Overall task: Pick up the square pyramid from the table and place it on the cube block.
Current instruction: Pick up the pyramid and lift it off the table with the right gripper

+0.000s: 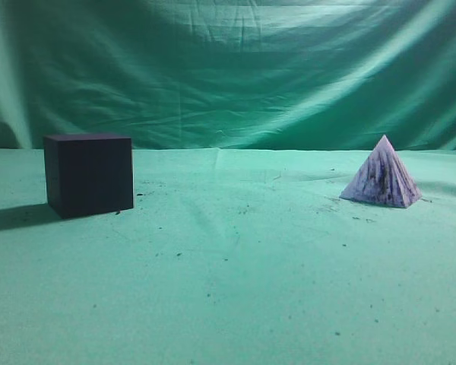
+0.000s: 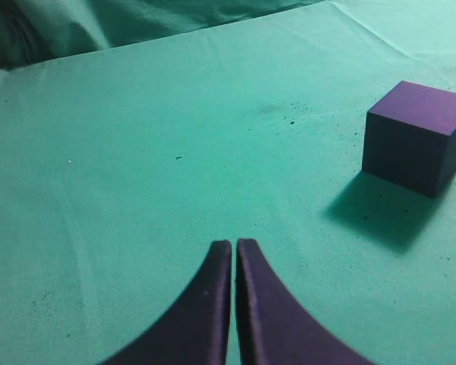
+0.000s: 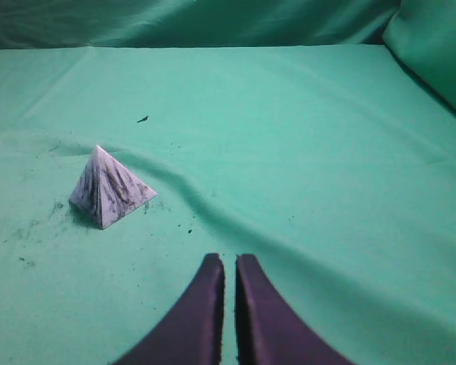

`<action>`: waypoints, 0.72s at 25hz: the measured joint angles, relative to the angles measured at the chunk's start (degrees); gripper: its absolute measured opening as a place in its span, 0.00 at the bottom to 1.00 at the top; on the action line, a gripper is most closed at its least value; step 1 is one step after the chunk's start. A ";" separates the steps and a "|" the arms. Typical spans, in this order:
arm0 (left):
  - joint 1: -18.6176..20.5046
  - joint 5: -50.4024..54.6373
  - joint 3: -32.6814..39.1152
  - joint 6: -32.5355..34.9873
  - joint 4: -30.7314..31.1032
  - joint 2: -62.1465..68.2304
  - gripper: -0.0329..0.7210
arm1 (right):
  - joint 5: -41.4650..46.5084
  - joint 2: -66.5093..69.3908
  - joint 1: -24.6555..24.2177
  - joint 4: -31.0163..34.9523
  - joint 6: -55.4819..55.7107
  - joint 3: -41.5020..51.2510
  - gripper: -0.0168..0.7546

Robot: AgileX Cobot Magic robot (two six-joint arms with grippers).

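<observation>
the square pyramid (image 1: 381, 176) sits upright on its base on the table (image 1: 235, 266), at the right of the exterior view, its pale lavender faces streaked with dark smudges. the cube block (image 1: 89, 174) stands well apart from it at the left, flat on the green cloth, with nothing on top of it, and throws a shadow to its left. a draped green backdrop (image 1: 235, 68) hangs behind both. neither arm shows in the exterior view. in the left wrist view the left gripper (image 2: 233, 251) hovers above bare cloth with its two dark fingers pressed almost together and nothing between them; the cube block (image 2: 415, 137) lies ahead and to the right of it. in the right wrist view the right gripper (image 3: 229, 265) is likewise closed on nothing, only a thin slit showing between the fingers, while the square pyramid (image 3: 109, 188) rests ahead and to the left, clear of the fingertips, with small dark specks scattered on the cloth around it.
</observation>
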 joint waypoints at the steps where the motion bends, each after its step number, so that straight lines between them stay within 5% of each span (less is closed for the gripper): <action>1: 0.00 0.00 0.00 0.00 0.00 0.00 0.04 | 0.00 0.00 0.00 0.00 0.00 0.00 0.09; 18: 0.00 0.00 0.00 0.00 0.00 0.00 0.04 | 0.00 0.00 0.00 0.00 0.00 0.00 0.09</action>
